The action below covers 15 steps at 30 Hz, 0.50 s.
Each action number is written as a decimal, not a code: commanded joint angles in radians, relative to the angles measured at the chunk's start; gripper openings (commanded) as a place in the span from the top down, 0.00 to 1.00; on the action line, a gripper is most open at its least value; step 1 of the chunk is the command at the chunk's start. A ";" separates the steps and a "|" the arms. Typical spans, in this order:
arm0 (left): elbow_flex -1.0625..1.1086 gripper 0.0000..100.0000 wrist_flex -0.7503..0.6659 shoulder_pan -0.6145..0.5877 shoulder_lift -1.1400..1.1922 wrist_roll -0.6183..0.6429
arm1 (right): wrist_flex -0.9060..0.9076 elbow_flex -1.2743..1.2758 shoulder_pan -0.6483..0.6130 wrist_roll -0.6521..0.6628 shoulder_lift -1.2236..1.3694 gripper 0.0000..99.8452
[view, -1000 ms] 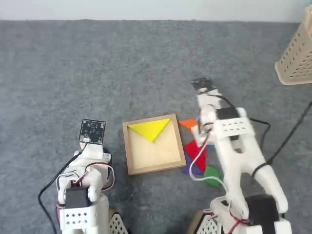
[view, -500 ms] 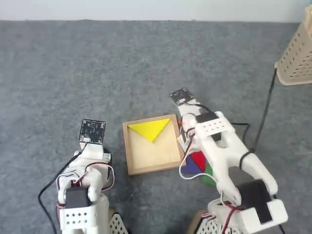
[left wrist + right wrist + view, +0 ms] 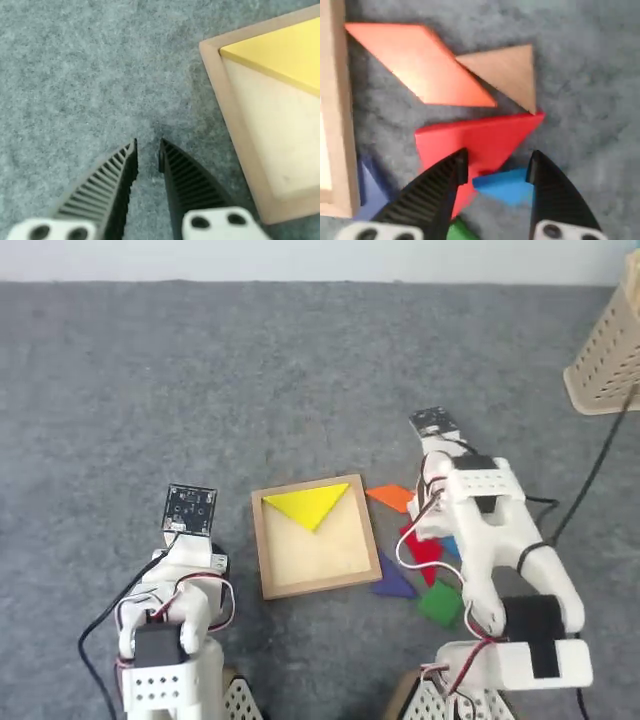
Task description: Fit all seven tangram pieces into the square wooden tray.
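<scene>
While the right gripper (image 3: 498, 151) gapes empty — blue piece (image 3: 504, 186) lies between its jaws.

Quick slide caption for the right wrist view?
Open right gripper over the red triangle and blue piece, orange parallelogram beside the tray.

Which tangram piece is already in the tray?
The yellow triangle: it alone lies inside the wooden tray, against its far edge; the others, like the red piece, lie on the carpet outside.

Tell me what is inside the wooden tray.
One yellow triangle lies flat in the tray, along its far edge; the remaining floor is bare wood. The floor under the triangle is covered.
</scene>
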 commanded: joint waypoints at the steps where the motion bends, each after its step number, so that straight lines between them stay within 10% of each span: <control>1: -0.008 0.93 0.000 0.002 -0.023 0.008 | 0.093 -0.112 -0.036 0.012 -0.056 0.80; 15: -0.008 0.93 0.000 0.002 -0.023 0.008 | -0.082 0.005 -0.179 -0.140 -0.041 0.80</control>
